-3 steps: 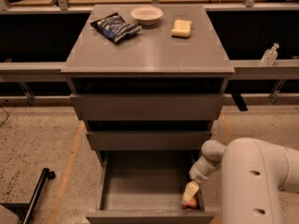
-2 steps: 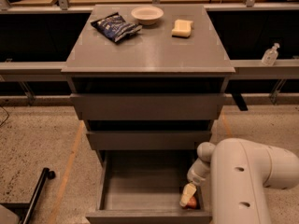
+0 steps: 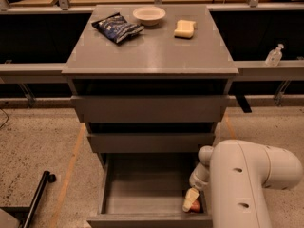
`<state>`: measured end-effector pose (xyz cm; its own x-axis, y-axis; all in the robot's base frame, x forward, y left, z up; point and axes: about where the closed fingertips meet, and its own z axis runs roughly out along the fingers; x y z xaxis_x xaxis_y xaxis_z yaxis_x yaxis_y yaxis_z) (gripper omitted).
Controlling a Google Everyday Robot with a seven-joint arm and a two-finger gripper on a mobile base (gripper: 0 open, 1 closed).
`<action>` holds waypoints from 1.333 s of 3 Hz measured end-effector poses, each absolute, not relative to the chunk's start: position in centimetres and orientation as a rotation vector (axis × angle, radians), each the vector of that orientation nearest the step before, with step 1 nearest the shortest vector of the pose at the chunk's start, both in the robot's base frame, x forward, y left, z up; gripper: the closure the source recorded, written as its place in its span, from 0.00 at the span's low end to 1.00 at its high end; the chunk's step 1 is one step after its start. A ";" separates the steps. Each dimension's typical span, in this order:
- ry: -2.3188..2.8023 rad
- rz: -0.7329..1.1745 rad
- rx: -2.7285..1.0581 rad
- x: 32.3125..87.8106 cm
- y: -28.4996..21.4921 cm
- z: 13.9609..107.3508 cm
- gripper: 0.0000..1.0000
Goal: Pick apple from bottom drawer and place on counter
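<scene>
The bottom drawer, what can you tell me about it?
The bottom drawer is a plain grey box with a flat, handleless front, standing wide open below two shallower drawers. Inside, the apple lies in the front right corner, where the robot's hand reaches down right beside it.

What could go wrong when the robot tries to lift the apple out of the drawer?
The apple sits tucked in the front right corner of the bottom drawer, half hidden by the gripper, so a grab may slip and send it rolling. Going up, the arm might bump the middle drawer just above it. If set on the counter, the round apple could roll.
</scene>
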<state>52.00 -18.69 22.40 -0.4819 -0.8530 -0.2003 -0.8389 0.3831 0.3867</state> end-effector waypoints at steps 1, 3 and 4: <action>-2.584 -0.680 1.560 51.9 -19.1 20.9 0.00; -2.577 -0.786 1.495 52.2 -20.3 16.8 0.00; -2.569 -0.805 1.479 52.0 -20.4 16.2 0.17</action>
<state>51.99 -20.37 16.22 -0.5344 -0.8226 -0.1941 -0.7863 0.3996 0.4712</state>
